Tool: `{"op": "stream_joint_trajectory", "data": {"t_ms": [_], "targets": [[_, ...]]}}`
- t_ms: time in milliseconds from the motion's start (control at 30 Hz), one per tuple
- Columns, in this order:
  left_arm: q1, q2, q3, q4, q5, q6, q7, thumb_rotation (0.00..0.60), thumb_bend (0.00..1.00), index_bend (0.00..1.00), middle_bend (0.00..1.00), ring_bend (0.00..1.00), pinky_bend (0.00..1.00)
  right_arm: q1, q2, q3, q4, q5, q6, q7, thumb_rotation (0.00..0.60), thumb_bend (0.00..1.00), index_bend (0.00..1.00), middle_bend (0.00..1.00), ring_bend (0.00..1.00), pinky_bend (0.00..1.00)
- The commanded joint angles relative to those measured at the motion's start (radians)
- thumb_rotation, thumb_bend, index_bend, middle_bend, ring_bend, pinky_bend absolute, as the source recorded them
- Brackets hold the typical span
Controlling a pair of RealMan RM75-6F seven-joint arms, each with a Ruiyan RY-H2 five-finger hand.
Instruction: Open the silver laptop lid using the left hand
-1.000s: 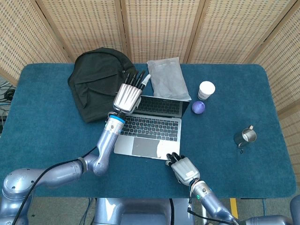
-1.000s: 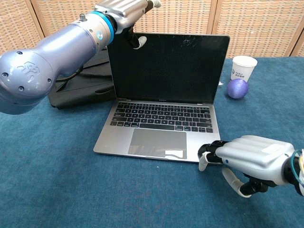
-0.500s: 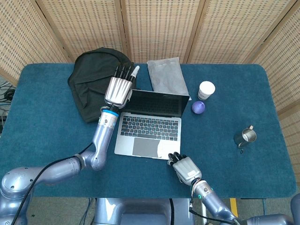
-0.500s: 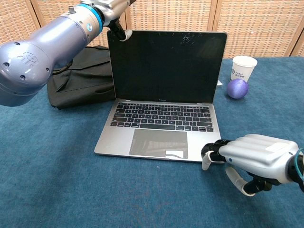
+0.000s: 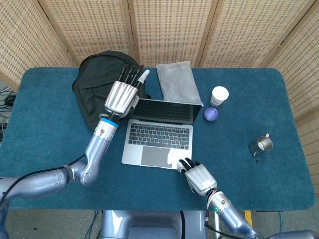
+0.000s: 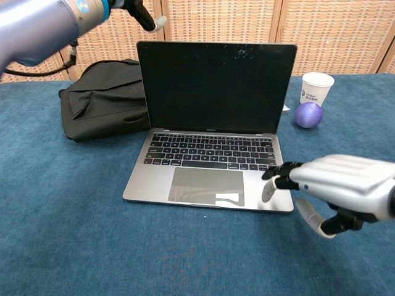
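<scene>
Lid up, left hand lifting clear

The left hand [image 5: 121, 95], fingers straight and side by side, has risen off the upper left corner of the silver laptop [image 5: 160, 131], which stands open mid-table beside the black backpack [image 5: 99, 84]; so the opening looks done; the right hand [image 5: 198, 175], fingers loosely curled, seems to hover at the front right corner; only the chest view shows the dark screen upright, only the head view the steel pitcher [image 5: 260, 145].

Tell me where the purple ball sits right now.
In the head view the purple ball lies on the blue table, right of the open silver laptop and just in front of the white paper cup.
</scene>
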Motion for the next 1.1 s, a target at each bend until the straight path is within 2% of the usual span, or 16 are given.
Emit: {"op": "stream_joint_trajectory", "data": {"t_ms": [33,100,200,300,400,467,533,567,667,833,967,1100], "targets": [[0.04,0.079,0.018,-0.096,0.037,0.029,-0.021,0.6,0.44,0.0,0.0,0.0,0.0,-0.016,0.06,0.003,-0.042,-0.064,0.031,0.041,0.6,0.88,0.21,0.08,0.05,0.23],[0.06,0.115,0.018,-0.143,0.045,0.046,-0.033,0.6,0.4,0.0,0.0,0.0,0.0,-0.03,0.101,0.002,-0.054,-0.107,0.053,0.07,0.6,0.88,0.21,0.07,0.05,0.23],[0.101,0.171,0.022,-0.207,0.062,0.084,-0.057,0.6,0.26,0.0,0.0,0.0,0.0,-0.058,0.158,0.006,-0.05,-0.168,0.103,0.118,0.6,0.85,0.21,0.08,0.05,0.23],[0.186,0.247,0.039,-0.294,0.067,0.134,-0.127,0.6,0.12,0.0,0.0,0.0,0.0,-0.114,0.238,0.01,-0.011,-0.245,0.183,0.244,0.6,0.72,0.2,0.07,0.04,0.2],[0.282,0.311,0.069,-0.353,0.053,0.181,-0.213,0.6,0.05,0.0,0.0,0.0,0.0,-0.17,0.294,0.011,0.06,-0.306,0.25,0.401,0.6,0.51,0.18,0.06,0.01,0.15],[0.357,0.35,0.1,-0.396,0.047,0.214,-0.283,0.6,0.01,0.0,0.0,0.0,0.0,-0.214,0.315,0.017,0.125,-0.331,0.311,0.502,0.6,0.27,0.16,0.04,0.0,0.11],[0.429,0.385,0.14,-0.432,0.068,0.249,-0.351,0.6,0.0,0.0,0.0,0.0,0.0,-0.257,0.319,0.026,0.193,-0.344,0.37,0.595,0.6,0.08,0.13,0.01,0.0,0.07],[0.461,0.399,0.163,-0.442,0.082,0.264,-0.377,0.6,0.0,0.0,0.0,0.0,0.0,-0.273,0.318,0.03,0.218,-0.345,0.389,0.631,0.6,0.02,0.11,0.0,0.0,0.04],[0.587,0.435,0.26,-0.467,0.141,0.333,-0.471,0.6,0.0,0.0,0.0,0.0,0.0,-0.333,0.307,0.042,0.3,-0.346,0.456,0.748,0.6,0.0,0.06,0.0,0.0,0.0],[0.736,0.444,0.37,-0.474,0.209,0.454,-0.527,0.6,0.0,0.0,0.0,0.0,0.0,-0.404,0.297,0.026,0.343,-0.393,0.531,0.854,0.6,0.0,0.03,0.0,0.0,0.0],[0.834,0.4,0.437,-0.451,0.311,0.575,-0.496,0.6,0.0,0.0,0.0,0.0,0.0,-0.45,0.29,-0.019,0.337,-0.516,0.596,0.804,0.6,0.0,0.03,0.0,0.0,0.0],[0.886,0.365,0.462,-0.428,0.358,0.62,-0.49,0.6,0.0,0.0,0.0,0.0,0.0,-0.474,0.251,-0.031,0.322,-0.578,0.617,0.706,0.6,0.0,0.03,0.0,0.0,0.0]]}}
